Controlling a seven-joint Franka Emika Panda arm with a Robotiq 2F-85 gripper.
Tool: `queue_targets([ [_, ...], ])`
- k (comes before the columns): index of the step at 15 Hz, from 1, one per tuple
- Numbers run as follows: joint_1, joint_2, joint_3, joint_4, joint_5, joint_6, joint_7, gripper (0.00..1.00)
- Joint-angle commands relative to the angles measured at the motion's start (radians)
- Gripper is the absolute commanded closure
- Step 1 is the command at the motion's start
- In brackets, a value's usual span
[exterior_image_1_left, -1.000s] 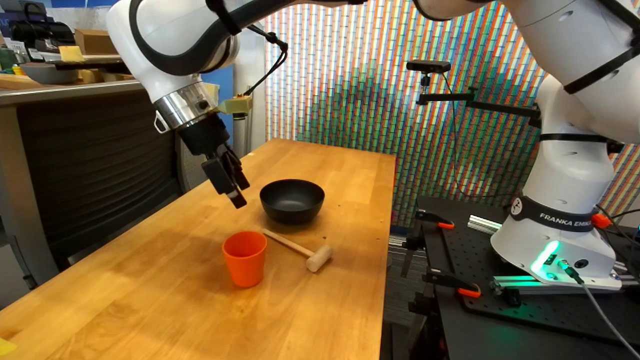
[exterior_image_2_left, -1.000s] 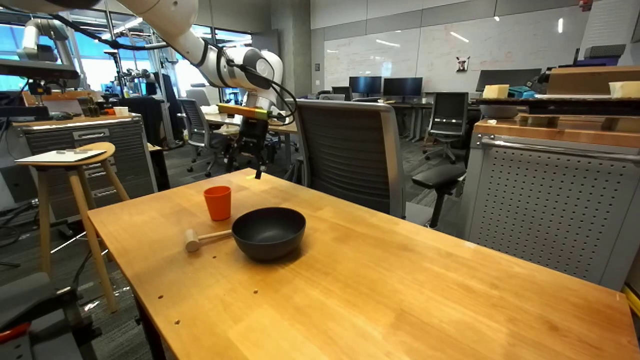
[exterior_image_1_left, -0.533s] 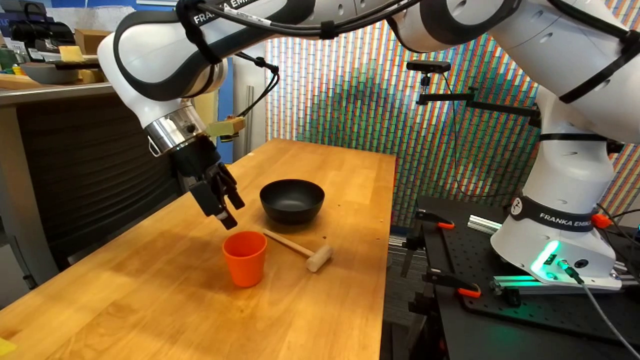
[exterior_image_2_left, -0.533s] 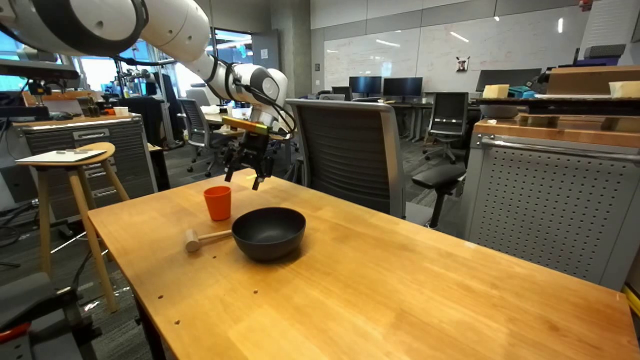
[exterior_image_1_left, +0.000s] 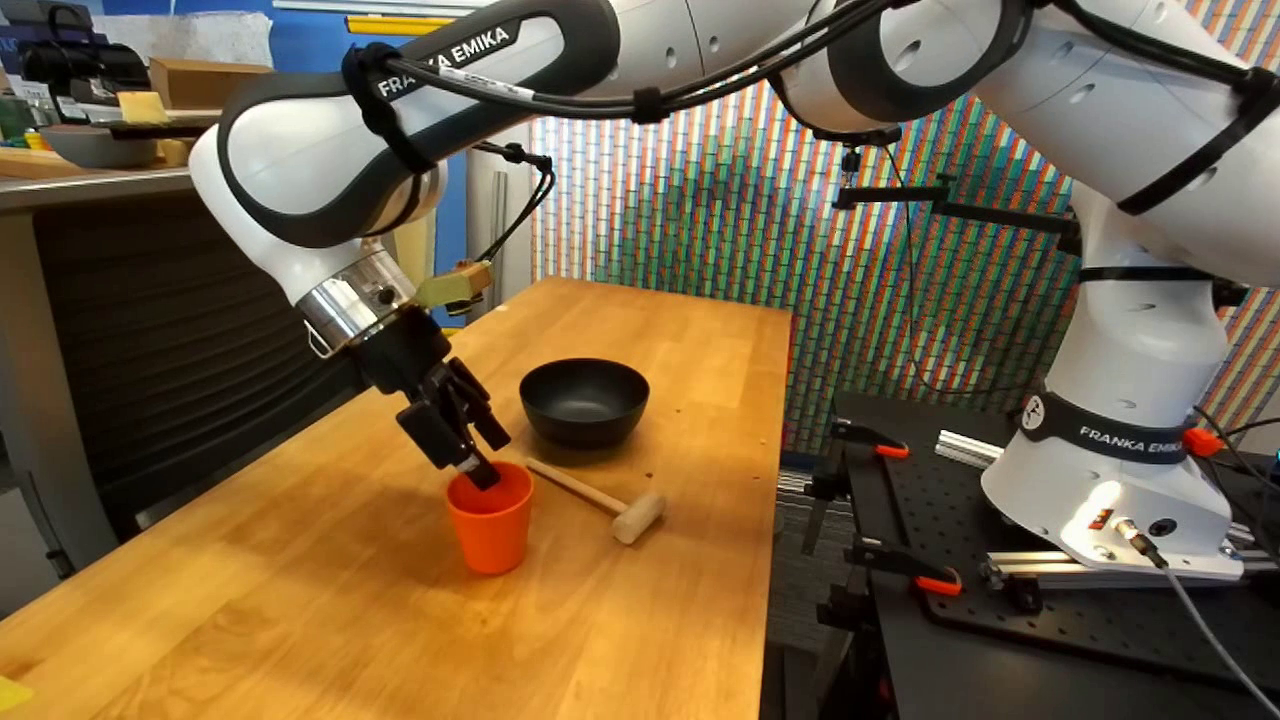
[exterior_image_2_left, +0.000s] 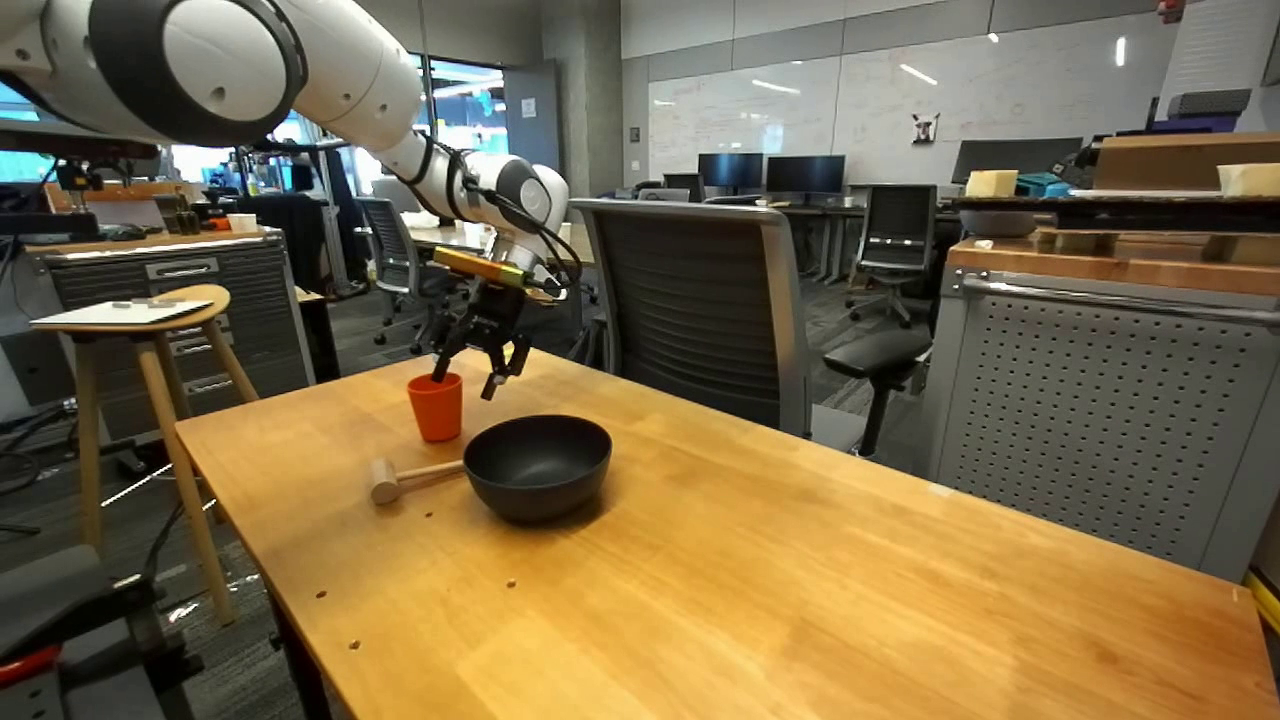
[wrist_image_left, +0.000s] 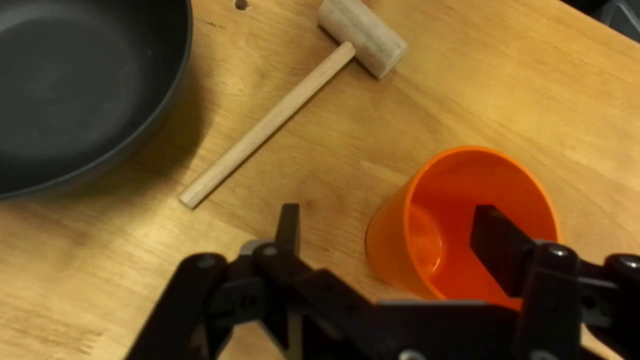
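"FRANKA EMIKA" on base band (exterior_image_1_left: 1105, 437); also forearm label (exterior_image_1_left: 470, 50) w/ ltr hid. by cable (exterior_image_1_left: 590, 105).

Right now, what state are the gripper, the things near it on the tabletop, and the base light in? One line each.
Gripper: open, one finger at the mouth of the orange cup, the other outside it
Orange cup: upright, not gripped
Black bowl: upright, nothing visible inside
Wooden mallet: lying on the tabletop, unheld, apart from bowl and cup
Base light: glowing white
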Motion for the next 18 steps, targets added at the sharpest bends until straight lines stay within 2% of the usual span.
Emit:
queue_targets([
  [1, -0.002, 0.015, 0.010, 0.033, 0.017, -0.009, 0.004, 0.44],
  [8, -0.010, 0.011, 0.013, 0.024, 0.017, -0.002, -0.010, 0.98],
  [12, -0.023, 0.000, 0.013, 0.013, 0.014, -0.010, -0.043, 0.99],
  [18, -0.092, -0.117, -0.009, -0.019, 0.012, -0.010, -0.038, 0.99],
])
